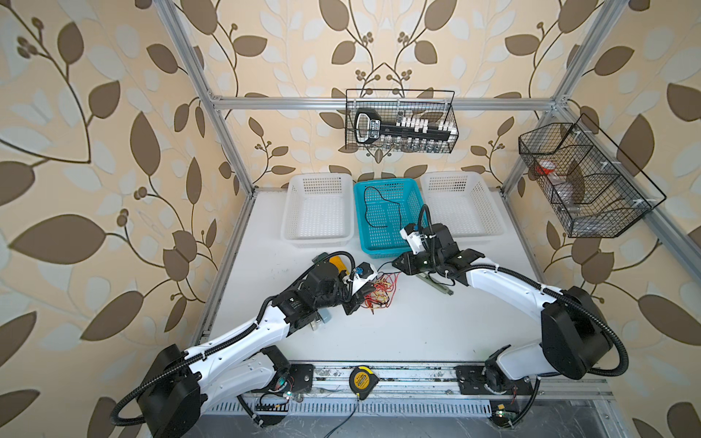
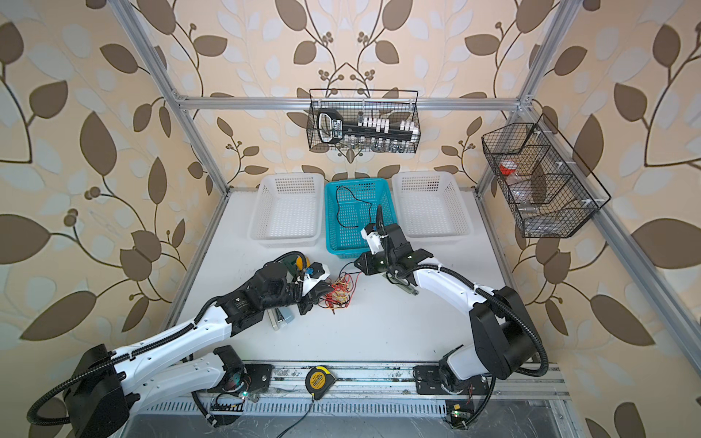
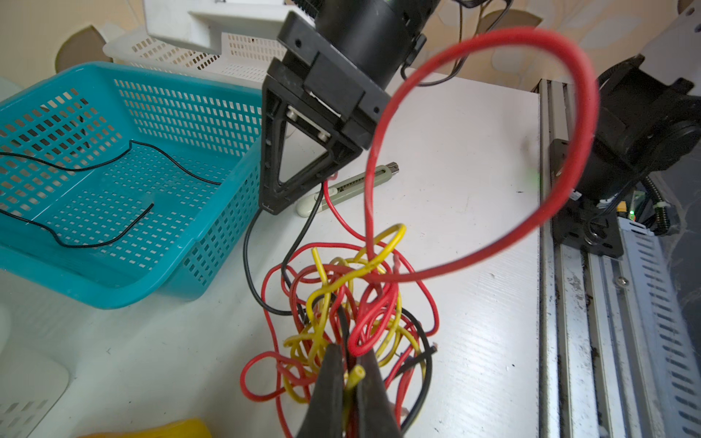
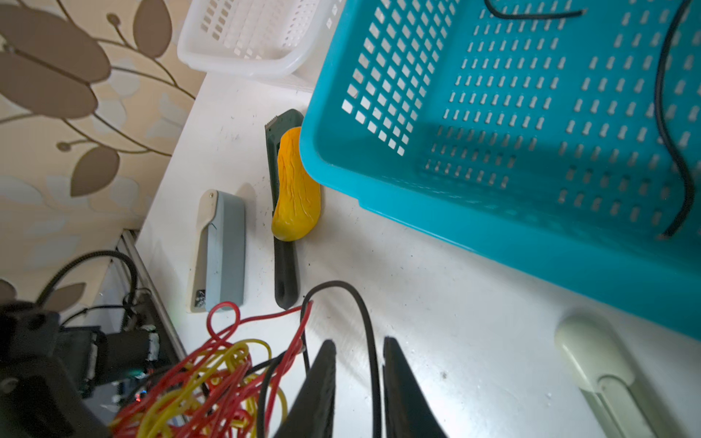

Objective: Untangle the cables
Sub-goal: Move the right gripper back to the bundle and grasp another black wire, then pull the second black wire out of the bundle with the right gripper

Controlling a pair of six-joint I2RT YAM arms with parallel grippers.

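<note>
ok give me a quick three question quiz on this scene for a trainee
1. True or false: the left tool is shut on the tangle.
2. Which runs between the jaws of the right tool? A a red cable; B a yellow cable; C a black cable.
3. Fill in: the lone cable lies in the ____ basket.
Key: 1 true; 2 C; 3 teal.
</note>
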